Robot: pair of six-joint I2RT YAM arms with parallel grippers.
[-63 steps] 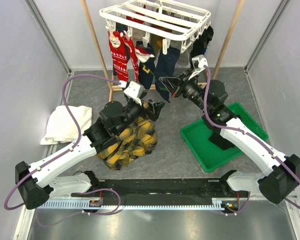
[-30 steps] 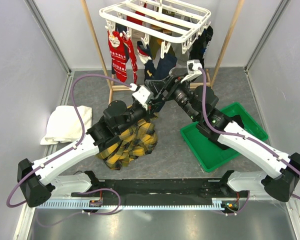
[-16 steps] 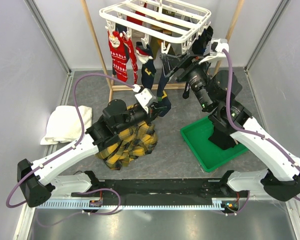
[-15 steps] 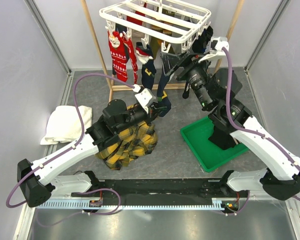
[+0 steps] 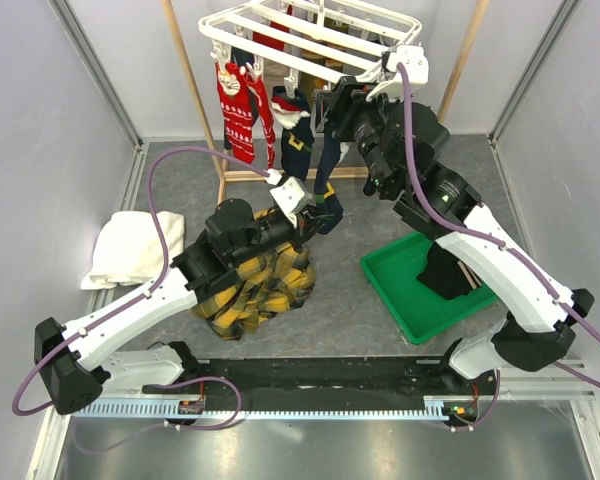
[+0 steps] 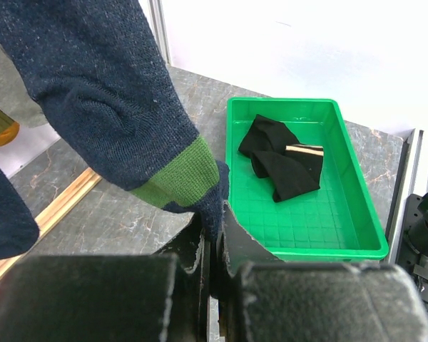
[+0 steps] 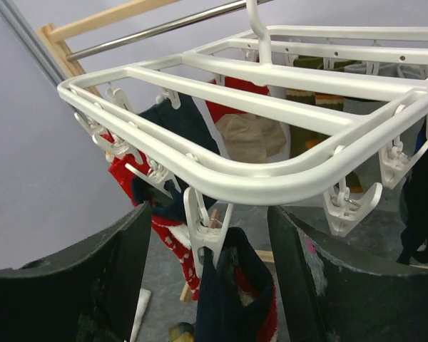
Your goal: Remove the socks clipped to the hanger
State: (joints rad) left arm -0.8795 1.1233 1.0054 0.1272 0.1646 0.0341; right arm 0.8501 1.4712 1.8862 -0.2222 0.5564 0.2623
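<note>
The white slatted hanger [image 5: 310, 40] hangs at the back with several socks clipped under it, among them a red patterned one [image 5: 235, 110]. A navy sock with a green stripe [image 5: 325, 170] hangs from a white peg clip [image 7: 208, 239] on the hanger's front rail [image 7: 271, 178]. My left gripper [image 5: 305, 215] is shut on that sock's toe [image 6: 210, 196], low down. My right gripper [image 5: 335, 100] is up at the rail, open, with its fingers [image 7: 121, 271] on either side of the clip and the sock's cuff [image 7: 232, 299], not touching them.
A green tray [image 5: 400, 300] at the right holds black socks [image 6: 282, 157]. A yellow-black plaid cloth [image 5: 255, 285] lies under my left arm and a white towel [image 5: 130, 245] at the left. Wooden frame poles [image 5: 195, 90] flank the hanger.
My right arm has risen from beside the left gripper up to the hanger's front rail and now straddles the clip, jaws now open. The left gripper keeps hold of the sock's toe.
</note>
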